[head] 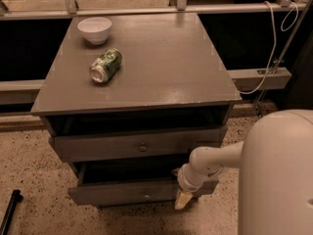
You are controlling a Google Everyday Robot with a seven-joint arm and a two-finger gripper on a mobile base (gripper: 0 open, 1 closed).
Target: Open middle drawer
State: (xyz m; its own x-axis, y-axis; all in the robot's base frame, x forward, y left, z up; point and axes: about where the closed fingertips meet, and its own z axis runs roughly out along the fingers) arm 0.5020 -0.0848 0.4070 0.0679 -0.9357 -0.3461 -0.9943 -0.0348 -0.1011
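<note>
The middle drawer (117,194) stands pulled out from the grey table (161,67), with its dark interior showing behind the low front (the upper drawer (98,148) projects less). The hand (183,198) sits at the right end of that front, touching or just beside it; it is mostly open; whether it is closing cannot be told. The white arm (210,163) covers part of the drawer's front near its right corner. On top are a white bowl (94,29) and a green can (105,65) lying on its side, apart. A white cable (272,58) hangs at the right.

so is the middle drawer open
Open: middle drawer juts past the drawer above, dark gap behind its front; gripper at its right end.
</note>
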